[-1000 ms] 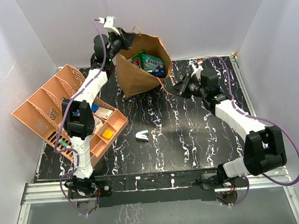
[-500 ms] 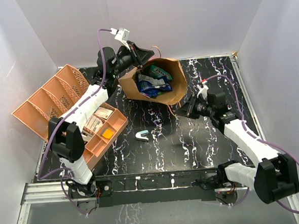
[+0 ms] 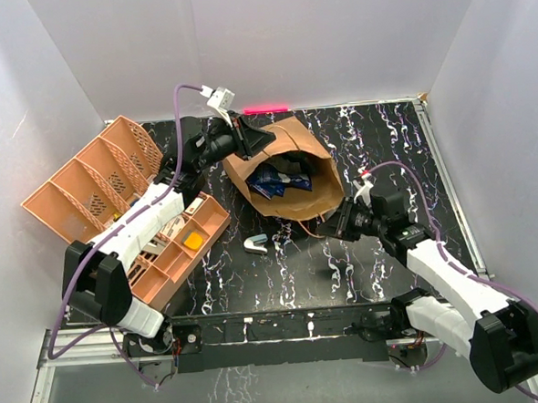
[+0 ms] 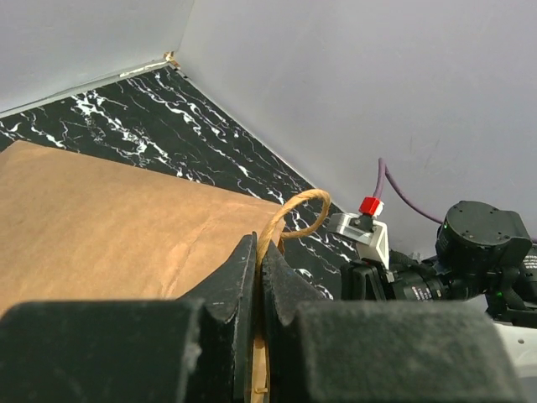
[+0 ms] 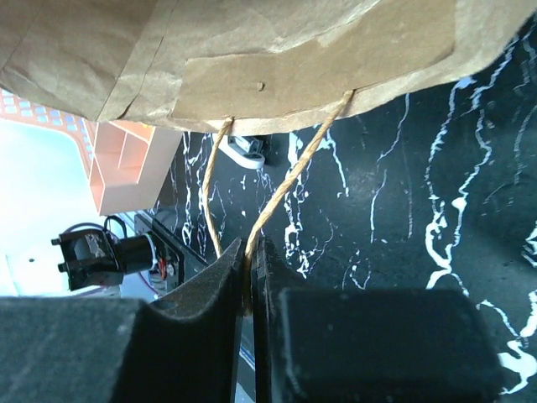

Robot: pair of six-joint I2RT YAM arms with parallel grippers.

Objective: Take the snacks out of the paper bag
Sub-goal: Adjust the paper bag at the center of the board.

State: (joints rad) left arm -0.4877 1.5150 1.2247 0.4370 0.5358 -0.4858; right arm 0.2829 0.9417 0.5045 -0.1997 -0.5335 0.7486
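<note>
Brown kraft paper bag [image 3: 292, 198] lies tipped between the tabletop's centre and its far edge, with its mouth turned toward the near edge. Dark blue snacks [image 3: 273, 176] sit inside it. Left gripper [image 4: 258, 252]: jaws clamped on the far handle [image 4: 295, 210]. Right gripper [image 5: 249, 252]: jaws clamped on the near handle [image 5: 289, 189].

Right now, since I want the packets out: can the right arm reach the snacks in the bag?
Probably not: the right fingers are shut on a handle of the paper bag, the left fingers on the other; the snacks lie inside.
</note>
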